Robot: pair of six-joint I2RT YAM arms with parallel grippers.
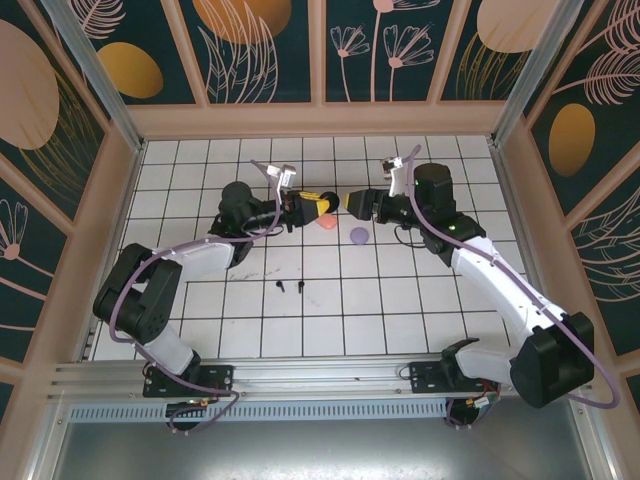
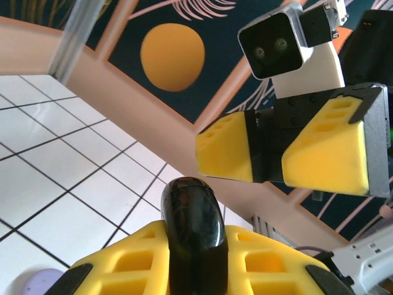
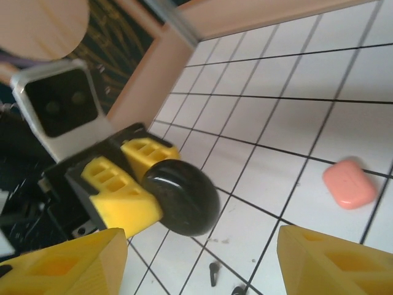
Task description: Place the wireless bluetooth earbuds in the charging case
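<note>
A glossy black charging case [image 2: 191, 203] sits upright between the yellow fingers of my left gripper [image 2: 195, 246], which is shut on it; its lid looks closed. My right gripper [image 3: 196, 270] is open and faces that case [image 3: 183, 196] from a short distance without touching it. In the top view the left gripper [image 1: 316, 206] and the right gripper [image 1: 350, 203] meet nose to nose above the table's far middle. Two tiny black earbuds [image 1: 281, 287] [image 1: 301, 288] lie on a tile nearer the arm bases, and they show again as dark earbuds [image 3: 213, 272] below the case.
A salmon-pink case [image 1: 327, 224] [image 3: 349, 183] and a lilac case [image 1: 359, 236] [image 2: 40, 284] lie closed on the white grid table [image 1: 200, 310] just below the grippers. Wooden walls [image 1: 320, 118] ring the table.
</note>
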